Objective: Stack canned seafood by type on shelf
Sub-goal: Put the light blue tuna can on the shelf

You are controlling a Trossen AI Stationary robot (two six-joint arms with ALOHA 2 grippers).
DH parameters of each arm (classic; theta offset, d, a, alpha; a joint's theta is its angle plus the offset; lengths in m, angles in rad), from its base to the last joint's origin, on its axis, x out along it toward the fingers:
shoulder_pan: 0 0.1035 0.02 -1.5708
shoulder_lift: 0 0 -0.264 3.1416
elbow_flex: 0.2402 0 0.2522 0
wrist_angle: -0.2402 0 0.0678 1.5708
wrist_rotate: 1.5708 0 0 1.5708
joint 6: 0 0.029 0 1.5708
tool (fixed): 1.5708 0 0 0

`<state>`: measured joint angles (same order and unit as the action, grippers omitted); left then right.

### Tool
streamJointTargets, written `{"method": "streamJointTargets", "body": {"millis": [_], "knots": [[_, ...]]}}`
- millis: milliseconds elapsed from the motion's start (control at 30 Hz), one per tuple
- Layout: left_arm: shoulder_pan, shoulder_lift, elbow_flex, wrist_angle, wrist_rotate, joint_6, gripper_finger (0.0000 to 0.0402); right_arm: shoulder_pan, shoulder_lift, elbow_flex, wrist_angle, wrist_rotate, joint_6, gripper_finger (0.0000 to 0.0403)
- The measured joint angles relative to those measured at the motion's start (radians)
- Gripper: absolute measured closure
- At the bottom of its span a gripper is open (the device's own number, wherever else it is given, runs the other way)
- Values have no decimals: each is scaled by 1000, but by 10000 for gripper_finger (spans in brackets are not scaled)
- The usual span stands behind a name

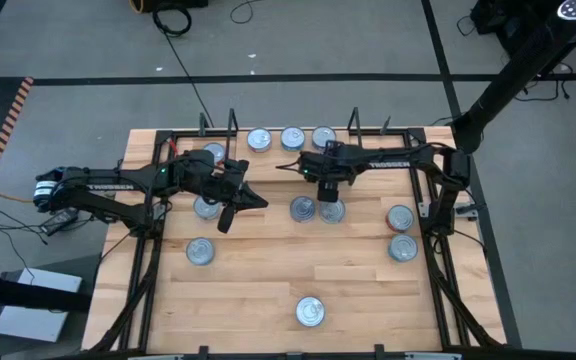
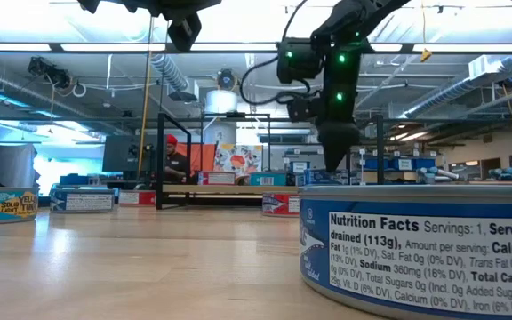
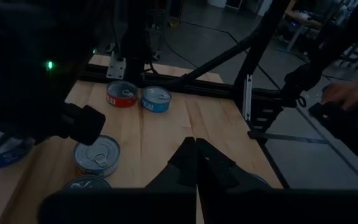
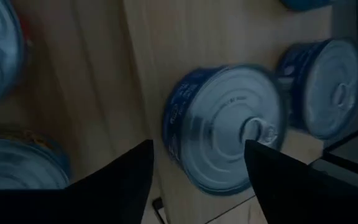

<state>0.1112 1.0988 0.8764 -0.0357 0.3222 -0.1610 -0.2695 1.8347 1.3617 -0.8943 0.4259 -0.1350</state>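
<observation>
Eleven tins show from overhead, with both arms in over the worktop (image 1: 268, 290). Three sit in a row on the shelf (image 1: 293, 150) at 12 o'clock: (image 1: 259, 139), (image 1: 292, 138), (image 1: 323, 137). Two lie side by side at the centre, (image 1: 303, 209) and (image 1: 330, 211). Two more sit at 3 o'clock by the frame, (image 1: 400, 217) and (image 1: 402, 247). One lies alone at 6 o'clock (image 1: 310, 312), one at 8 o'clock (image 1: 200, 251), one near 10 o'clock, and one near 9 o'clock (image 1: 206, 207) is partly covered by the left arm.

All are flat round cans with bright ringed silver lids and pull tabs. The right wrist view shows dark blue side labels, and the left wrist view picks out one red tin (image 3: 122, 94) touching a blue one (image 3: 156, 98).

The right gripper (image 1: 326, 192) hangs just above the centre pair, fingers spread wide around the blue-sided tin (image 4: 225, 127), holding nothing. The left gripper (image 1: 230, 212) hovers at 9 o'clock, its fingers pressed together and empty.

At table height, the nearest tin (image 2: 420, 244) is cut off by the frame, only its nutrition label readable.
</observation>
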Motion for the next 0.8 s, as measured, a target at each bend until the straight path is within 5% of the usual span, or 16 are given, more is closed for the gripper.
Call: {"method": "streamJointTargets", "body": {"millis": [267, 433, 667, 800], "knots": [[0, 0, 0, 34, -16, -1, 401, -1, -51, 193, -174, -79, 89, 161], [0, 0, 0, 54, -40, -6, 401, 1, -135, 234, -234, -168, 220, 210], [1, 0, 0, 59, -43, -31, 401, 34, -273, 76, -67, -280, 328, 371], [0, -8, 0, 66, -43, -34, 401, 86, -345, -61, 114, -317, 387, 387]]}}
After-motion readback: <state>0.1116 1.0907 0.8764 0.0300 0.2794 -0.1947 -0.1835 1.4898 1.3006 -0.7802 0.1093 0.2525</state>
